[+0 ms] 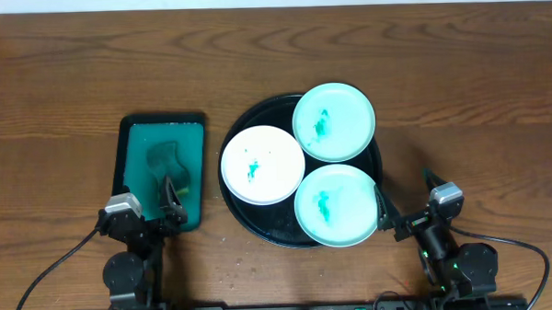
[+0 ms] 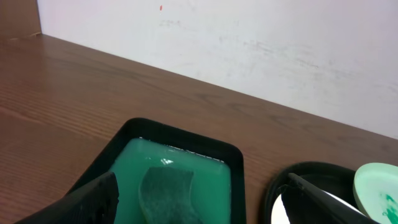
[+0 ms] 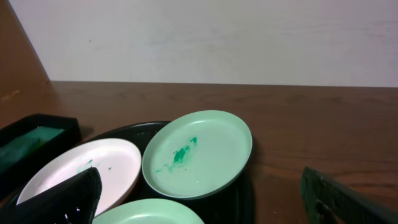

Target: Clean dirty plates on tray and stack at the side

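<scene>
Plates (image 1: 263, 165) lie three together on your black tray (image 1: 260, 231), each smeared green: the white plate (image 3: 87, 168) at its left, one mint green plate (image 1: 334, 122) overhanging the far rim, the other mint green plate (image 1: 336, 205) at the near right. Your right claw (image 1: 404, 195) stands wide open, holding nothing, just beside that tray. Your left claw (image 1: 172, 197) gapes empty at the near edge of the teal tray (image 1: 133, 142) holding a sponge (image 1: 166, 163) on the worktop (image 1: 70, 70).

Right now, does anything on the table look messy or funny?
Yes. The white plate, the far mint plate and the near mint plate all have green smears. The far mint plate also pokes past the rim of the black tray and looks tilted.
</scene>
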Motion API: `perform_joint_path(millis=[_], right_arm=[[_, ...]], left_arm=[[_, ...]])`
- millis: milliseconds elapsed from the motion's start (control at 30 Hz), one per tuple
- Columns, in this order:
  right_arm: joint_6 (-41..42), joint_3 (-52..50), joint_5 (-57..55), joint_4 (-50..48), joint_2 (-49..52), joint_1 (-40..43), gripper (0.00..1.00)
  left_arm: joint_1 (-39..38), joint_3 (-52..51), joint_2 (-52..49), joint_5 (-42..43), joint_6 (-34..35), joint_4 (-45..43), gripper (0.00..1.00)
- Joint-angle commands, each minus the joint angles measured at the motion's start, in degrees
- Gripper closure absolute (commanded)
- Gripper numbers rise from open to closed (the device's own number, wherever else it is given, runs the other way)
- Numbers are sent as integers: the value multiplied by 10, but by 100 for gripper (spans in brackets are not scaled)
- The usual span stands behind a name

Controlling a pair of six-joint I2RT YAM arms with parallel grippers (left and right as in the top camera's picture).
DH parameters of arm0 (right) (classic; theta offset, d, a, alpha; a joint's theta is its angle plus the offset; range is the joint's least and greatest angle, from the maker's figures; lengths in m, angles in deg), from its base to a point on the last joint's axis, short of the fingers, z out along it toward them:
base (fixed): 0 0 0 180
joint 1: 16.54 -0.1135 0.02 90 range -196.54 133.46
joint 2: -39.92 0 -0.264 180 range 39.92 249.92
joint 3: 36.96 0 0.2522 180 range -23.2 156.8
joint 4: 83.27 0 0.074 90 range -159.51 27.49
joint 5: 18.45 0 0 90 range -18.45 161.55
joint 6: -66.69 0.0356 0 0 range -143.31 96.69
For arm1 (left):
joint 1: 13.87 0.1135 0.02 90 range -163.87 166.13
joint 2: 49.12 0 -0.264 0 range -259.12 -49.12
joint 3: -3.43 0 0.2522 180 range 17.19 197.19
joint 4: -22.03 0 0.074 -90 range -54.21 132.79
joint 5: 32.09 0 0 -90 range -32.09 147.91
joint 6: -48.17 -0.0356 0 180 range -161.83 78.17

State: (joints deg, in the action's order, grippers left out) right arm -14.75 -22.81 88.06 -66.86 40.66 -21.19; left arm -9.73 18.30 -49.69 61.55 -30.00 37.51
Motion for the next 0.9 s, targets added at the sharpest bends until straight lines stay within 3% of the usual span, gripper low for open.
perform_joint_path(millis=[0,867], right_arm=[[6,-1,-2,3,2,-4,1],[7,-1,-12,-19,2,-3,1]], left_arm=[[3,-9,3,0,0,21,16],[3,-9,3,-1,1,21,16]])
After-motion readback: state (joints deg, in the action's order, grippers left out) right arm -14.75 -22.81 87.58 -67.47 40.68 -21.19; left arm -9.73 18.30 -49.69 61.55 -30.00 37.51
